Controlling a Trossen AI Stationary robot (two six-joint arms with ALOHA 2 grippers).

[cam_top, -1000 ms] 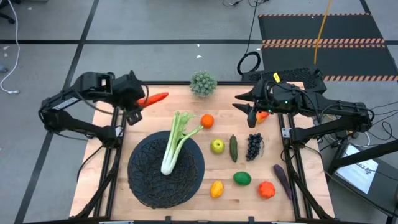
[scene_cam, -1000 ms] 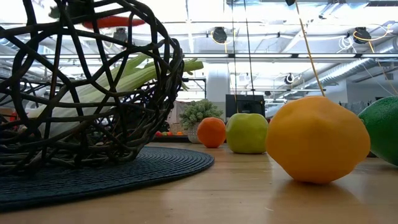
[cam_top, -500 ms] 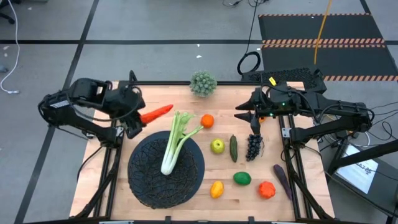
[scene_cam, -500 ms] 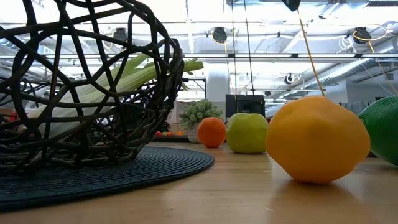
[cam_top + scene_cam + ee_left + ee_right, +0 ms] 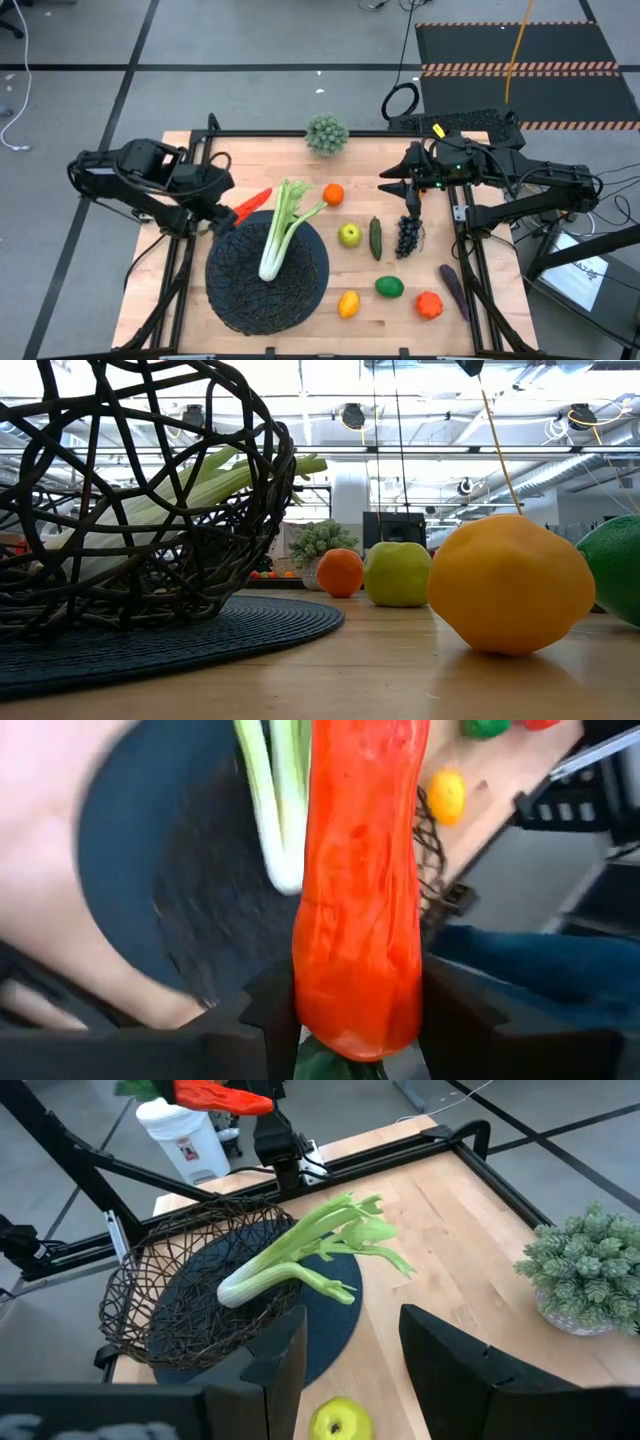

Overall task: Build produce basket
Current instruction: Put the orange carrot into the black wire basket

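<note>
Left end effector (image 5: 222,207) grips the carrot (image 5: 250,204) well above the basket (image 5: 225,290) rim; right end effector (image 5: 397,180) narrowly parted, empty.

One camera looks straight down on the whole counter (image 5: 180,290); a second sits at counter height, very near the basket (image 5: 130,510) at frame left. The left wrist camera looks close past the carrot (image 5: 360,890), while the right wrist camera views the same basket and celery (image 5: 300,1265) from farther off.

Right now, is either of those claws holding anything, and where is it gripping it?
The left claw holds the carrot by its thick, leafy end, near the basket. The right claw holds nothing.
</note>
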